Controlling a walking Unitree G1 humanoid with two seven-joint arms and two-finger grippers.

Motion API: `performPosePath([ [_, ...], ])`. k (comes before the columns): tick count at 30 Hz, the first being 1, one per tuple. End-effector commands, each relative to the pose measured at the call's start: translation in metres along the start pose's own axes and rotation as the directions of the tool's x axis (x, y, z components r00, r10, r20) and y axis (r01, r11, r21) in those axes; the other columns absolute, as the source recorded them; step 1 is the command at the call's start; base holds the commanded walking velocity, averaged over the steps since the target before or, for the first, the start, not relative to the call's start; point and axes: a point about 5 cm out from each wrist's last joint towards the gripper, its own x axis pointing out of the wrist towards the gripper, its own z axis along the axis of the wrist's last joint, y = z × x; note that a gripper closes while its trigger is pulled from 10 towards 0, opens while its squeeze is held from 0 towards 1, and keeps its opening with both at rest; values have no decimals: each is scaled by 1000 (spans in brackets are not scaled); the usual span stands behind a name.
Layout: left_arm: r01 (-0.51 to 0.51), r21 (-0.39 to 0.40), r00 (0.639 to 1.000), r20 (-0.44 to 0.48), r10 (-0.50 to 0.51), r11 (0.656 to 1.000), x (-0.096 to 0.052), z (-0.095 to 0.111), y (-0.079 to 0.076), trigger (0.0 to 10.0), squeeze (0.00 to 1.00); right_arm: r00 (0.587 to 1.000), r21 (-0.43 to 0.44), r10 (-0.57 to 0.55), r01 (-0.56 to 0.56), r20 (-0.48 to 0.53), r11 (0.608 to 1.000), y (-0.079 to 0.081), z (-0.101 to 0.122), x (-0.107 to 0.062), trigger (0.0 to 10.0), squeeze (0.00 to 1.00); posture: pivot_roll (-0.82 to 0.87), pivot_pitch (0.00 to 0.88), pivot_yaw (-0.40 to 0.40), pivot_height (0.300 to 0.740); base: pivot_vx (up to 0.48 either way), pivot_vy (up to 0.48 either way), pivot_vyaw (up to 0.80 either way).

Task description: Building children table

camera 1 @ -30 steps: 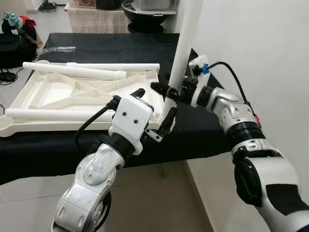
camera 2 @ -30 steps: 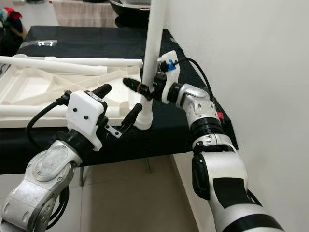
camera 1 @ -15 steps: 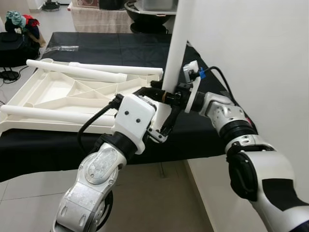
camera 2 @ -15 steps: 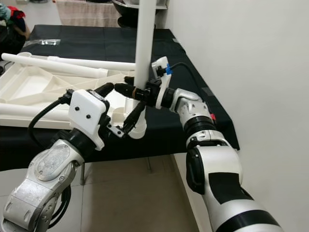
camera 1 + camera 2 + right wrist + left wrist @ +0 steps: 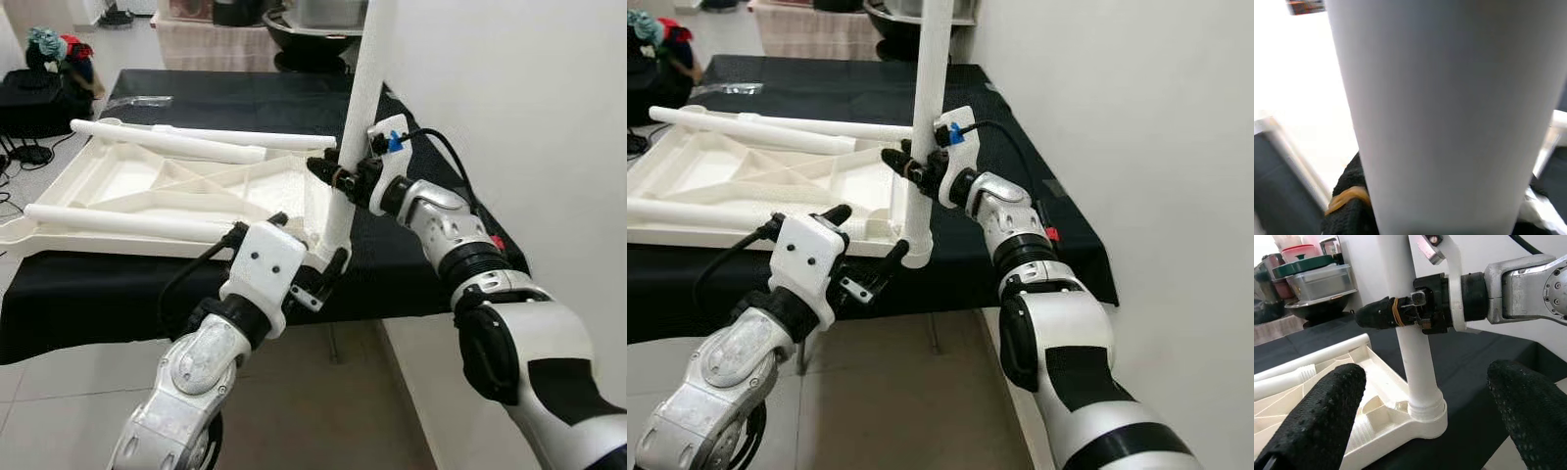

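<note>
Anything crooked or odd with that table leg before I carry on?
Yes: the upright leg, gripped by the right gripper, leans slightly rather than standing square in the corner socket of the upturned tabletop. Three legs lie loose across the tabletop. The left gripper is open.

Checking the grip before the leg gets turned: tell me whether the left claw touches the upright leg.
Apart. The left wrist view shows the left claw's fingers spread wide of the upright leg, open gaps both sides.
</note>
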Motion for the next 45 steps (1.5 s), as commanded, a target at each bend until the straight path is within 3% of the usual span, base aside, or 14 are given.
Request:
performPosePath([
  [1,-1,11,999,-41,2,1000,-1,-9,-1,10000,0,973,-41,-228,227,-21,973,-16,3,-3,0,0,92,124,-111,740,0,0,0],
  [5,-5,14,999,-44,5,1000,-1,-9,0,10000,0,933,-44,-358,356,-27,933,-23,2,-6,0,0,93,125,-111,740,0,0,0],
  [7,-15,19,999,-44,16,1000,-1,-9,2,10000,0,744,-49,-668,667,-17,744,-42,0,-19,0,0,88,127,-110,740,0,0,0],
  [10,-25,26,999,-38,26,999,0,-7,5,10000,0,580,-3,-815,815,12,580,-42,0,-22,0,0,88,127,-111,740,0,0,0],
  [12,-31,31,999,-33,32,999,0,-6,5,10000,0,561,27,-828,827,18,561,-31,1,-14,0,0,92,129,-112,740,0,0,0],
  [15,-33,33,999,-28,34,999,1,-4,5,10000,0,600,35,-800,799,18,600,-18,2,-4,0,0,94,129,-114,740,0,0,0],
  [16,-36,34,999,-25,36,999,1,-3,6,10000,0,649,24,-761,760,10,649,-10,2,3,10000,0,95,130,-115,740,0,0,0],
  [20,-40,35,999,-21,40,999,0,-2,7,10000,0,738,14,-674,674,37,739,4,5,14,10000,0,95,130,-115,740,0,0,0],
  [21,-41,35,999,-20,42,999,0,-2,7,10000,0,778,17,-625,625,58,780,10,8,18,10000,1000,91,126,-115,740,0,0,0],
  [29,-42,34,999,-21,42,999,0,-3,7,10000,0,823,-61,-556,565,121,823,13,18,21,10000,1000,91,121,-116,740,0,0,0],
  [31,-41,33,999,-18,41,999,0,-3,7,10000,0,918,-86,-392,395,57,914,23,14,27,10000,1000,87,113,-115,740,0,0,0],
  [32,-40,33,999,-15,40,999,1,-2,6,10000,0,970,-98,-241,238,-17,966,29,9,29,10000,0,85,111,-115,740,0,0,0],
  [37,-41,34,999,-8,41,999,2,-1,6,10000,0,935,-37,346,-349,-76,936,44,5,15,10000,0,88,103,-121,740,0,0,0],
  [45,-40,33,999,6,40,999,1,2,6,10000,0,900,-47,435,-435,-14,899,25,18,0,10000,0,93,95,-126,740,0,0,0],
])
